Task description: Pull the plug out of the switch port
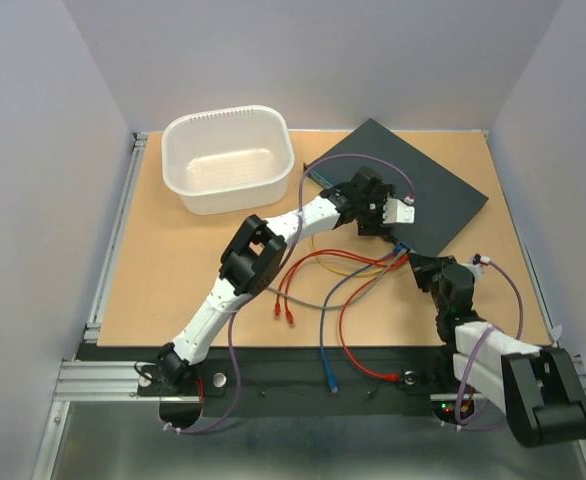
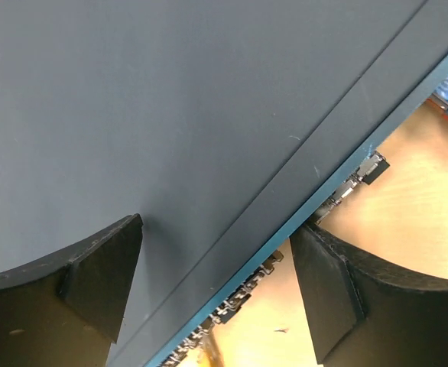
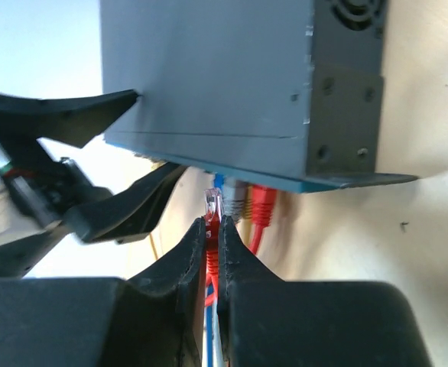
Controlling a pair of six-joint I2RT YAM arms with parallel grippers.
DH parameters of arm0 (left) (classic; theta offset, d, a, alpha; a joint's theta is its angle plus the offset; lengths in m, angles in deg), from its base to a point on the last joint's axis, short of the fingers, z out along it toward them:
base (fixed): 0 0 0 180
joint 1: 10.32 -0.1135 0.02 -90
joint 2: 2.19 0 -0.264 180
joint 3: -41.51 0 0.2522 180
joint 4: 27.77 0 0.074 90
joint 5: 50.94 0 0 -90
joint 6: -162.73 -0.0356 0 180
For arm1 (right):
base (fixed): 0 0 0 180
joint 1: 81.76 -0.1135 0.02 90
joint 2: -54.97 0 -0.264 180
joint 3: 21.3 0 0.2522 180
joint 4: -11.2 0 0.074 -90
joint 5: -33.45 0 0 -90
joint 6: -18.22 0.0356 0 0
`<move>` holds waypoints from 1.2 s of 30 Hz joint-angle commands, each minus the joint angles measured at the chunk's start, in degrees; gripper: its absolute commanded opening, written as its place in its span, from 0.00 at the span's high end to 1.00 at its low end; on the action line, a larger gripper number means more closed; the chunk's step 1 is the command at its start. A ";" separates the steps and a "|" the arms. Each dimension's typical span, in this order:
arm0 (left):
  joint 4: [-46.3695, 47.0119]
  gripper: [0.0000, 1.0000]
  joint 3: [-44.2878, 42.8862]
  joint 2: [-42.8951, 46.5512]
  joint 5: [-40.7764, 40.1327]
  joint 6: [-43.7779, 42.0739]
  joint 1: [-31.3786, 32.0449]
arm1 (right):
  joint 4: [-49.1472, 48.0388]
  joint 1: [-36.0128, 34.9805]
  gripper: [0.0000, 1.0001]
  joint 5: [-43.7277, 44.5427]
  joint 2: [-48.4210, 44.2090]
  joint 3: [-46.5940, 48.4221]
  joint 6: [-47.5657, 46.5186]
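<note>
Clamped hard in the right gripper (image 3: 213, 226): one plug (image 3: 212, 205), red-booted with a clear tip, both jaws pressed flat to its sides with no gap. Clear tip poking out past the fingertips, just beside the port edge of the switch (image 3: 209, 69). Seated in its socket or free of it, cannot tell. Close behind it along that same edge of the switch, three more leads side by side: one blue lead (image 3: 219, 182), one grey plug (image 3: 237, 200), one red plug (image 3: 263, 203), all running up under the edge.

Spread wide and holding nothing, the left gripper (image 2: 216, 229), straddling the port edge of the switch. One finger (image 2: 94, 283) lying on the switch's flat top, the other out past the edge, over bare wood. Both black fingers in the right wrist view as well, left of the held plug.

Seen from above, one switch only: dark blue-grey, flat on the table (image 1: 173, 270), set askew, with the left gripper over its near edge and the right gripper just below that edge.

One white tub (image 1: 228, 203) left of the switch, near its corner but apart from it. Spilling from the switch's near edge, a tangle of cables (image 1: 358, 262) in red, grey, blue and yellow. Two loose red plug ends (image 1: 283, 316) side by side, well away from the switch. One loose blue end (image 1: 328, 381) farther off.
</note>
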 commanded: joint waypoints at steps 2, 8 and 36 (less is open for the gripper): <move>7.21 0.12 -0.88 0.04 -5.03 0.83 -0.06 | 9.60 -0.05 0.99 -3.14 -9.19 -4.91 -2.04; 0.80 0.12 -0.34 8.65 -1.60 6.00 -0.24 | 31.21 0.04 0.99 -0.96 -21.30 2.89 -8.18; 3.61 0.25 22.24 25.80 20.64 27.63 8.46 | 55.76 -0.05 1.00 4.15 -34.61 27.35 -17.95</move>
